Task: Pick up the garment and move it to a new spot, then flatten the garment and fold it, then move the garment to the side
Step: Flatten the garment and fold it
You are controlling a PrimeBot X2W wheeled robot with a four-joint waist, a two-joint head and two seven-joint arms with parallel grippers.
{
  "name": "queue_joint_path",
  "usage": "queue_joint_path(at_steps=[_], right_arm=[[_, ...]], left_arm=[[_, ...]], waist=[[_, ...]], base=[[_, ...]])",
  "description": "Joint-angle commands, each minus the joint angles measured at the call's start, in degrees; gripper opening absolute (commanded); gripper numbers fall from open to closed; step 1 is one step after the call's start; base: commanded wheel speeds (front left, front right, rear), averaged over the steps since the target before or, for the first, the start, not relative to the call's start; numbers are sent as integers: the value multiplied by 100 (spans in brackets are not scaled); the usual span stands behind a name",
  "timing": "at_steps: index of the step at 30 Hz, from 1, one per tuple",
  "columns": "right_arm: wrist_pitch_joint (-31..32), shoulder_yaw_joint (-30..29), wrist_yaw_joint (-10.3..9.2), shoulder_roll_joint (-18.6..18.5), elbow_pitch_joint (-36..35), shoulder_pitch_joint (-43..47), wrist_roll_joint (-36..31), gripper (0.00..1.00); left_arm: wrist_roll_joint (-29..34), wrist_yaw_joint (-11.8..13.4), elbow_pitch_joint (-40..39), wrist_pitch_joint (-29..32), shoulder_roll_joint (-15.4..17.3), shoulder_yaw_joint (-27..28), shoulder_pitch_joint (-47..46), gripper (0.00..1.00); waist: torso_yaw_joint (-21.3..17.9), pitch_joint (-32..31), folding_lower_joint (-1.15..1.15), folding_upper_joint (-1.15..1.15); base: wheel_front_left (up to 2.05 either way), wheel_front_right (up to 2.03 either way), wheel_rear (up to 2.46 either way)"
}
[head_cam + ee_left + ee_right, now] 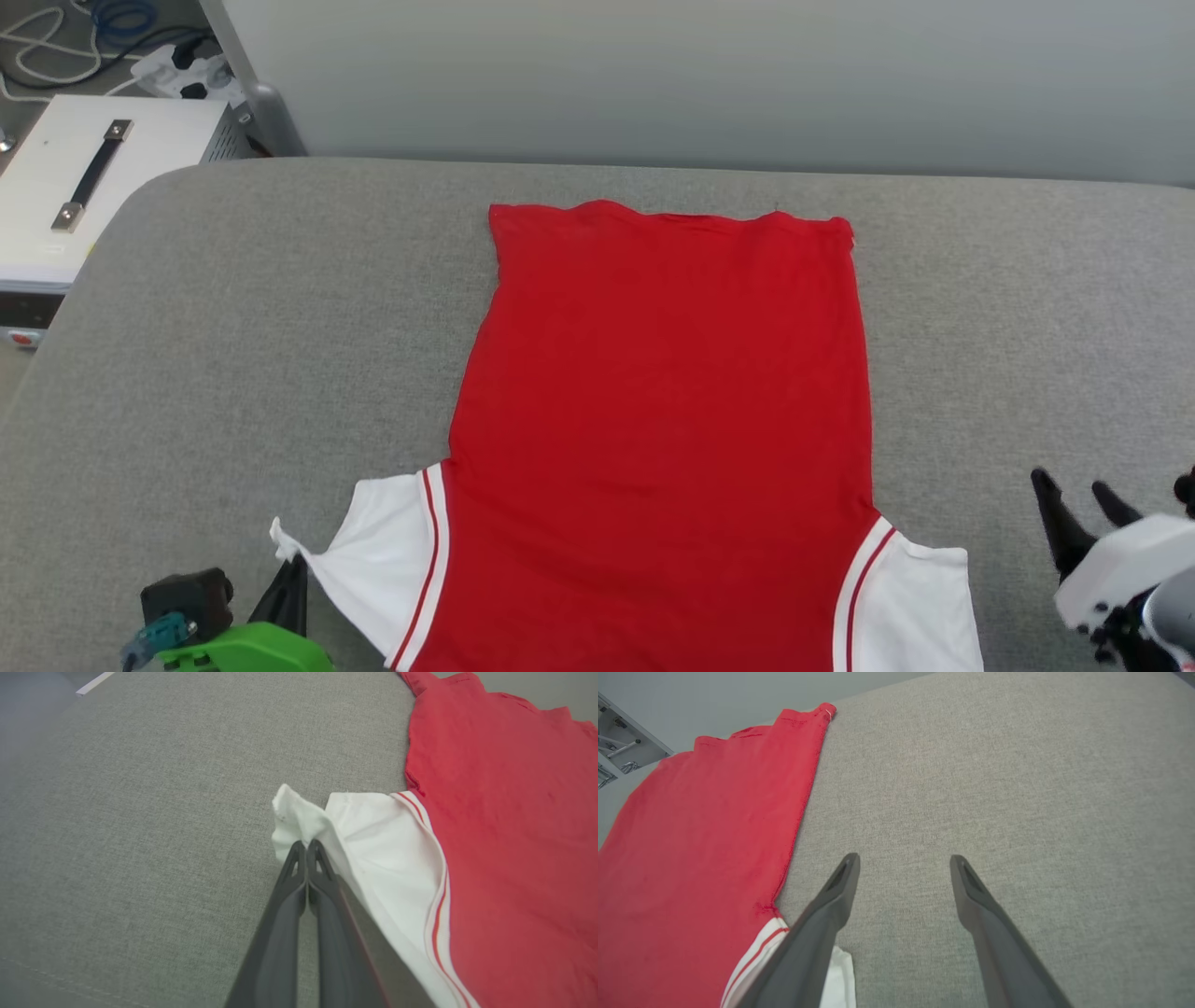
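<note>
The garment [663, 420] lies spread flat on the grey padded surface [233, 327], plain red side up, hem at the far end, white sleeves toward me. Lettering is hidden. My left gripper [289, 565] is shut on the outer corner of the left white sleeve [392, 551], which is pulled into a small peak; the left wrist view shows the closed fingertips [306, 844] pinching that white cloth [299, 816]. My right gripper [1072, 485] stands open over bare surface, right of the other sleeve [920, 597]. In the right wrist view the right gripper [904, 858] holds nothing, with the garment [700, 835] at its left.
A white box with a black handle [93, 177] sits off the surface's far left corner, with cables and a power strip [177, 70] behind it. A pale wall [709, 75] runs along the far edge. Bare grey surface lies on both sides of the garment.
</note>
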Motion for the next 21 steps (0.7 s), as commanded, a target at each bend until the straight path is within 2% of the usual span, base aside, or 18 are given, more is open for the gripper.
queue_joint_path(at_steps=[1, 7, 12, 21], right_arm=[[-77, -18, -5, -84, 141, -366, 62, 100], [-76, 37, -5, -440, 866, -1689, 235, 100], [250, 292, -5, -813, 1493, -2734, 414, 100], [1908, 767, -5, -1380, 2707, -4505, 699, 100]], left_arm=[[94, 37, -62, -35, -23, -16, -195, 0], [345, 120, -370, -45, -99, -132, -601, 0], [572, 183, -705, -75, -194, -249, -933, 0], [871, 143, -1032, -190, -510, -498, -1484, 0]], waist=[[147, 245, 0, 0], [430, 750, 0, 0], [735, 1188, 0, 0], [1264, 1939, 0, 0]], base=[[0, 0, 0], [0, 0, 0], [0, 0, 0], [0, 0, 0]])
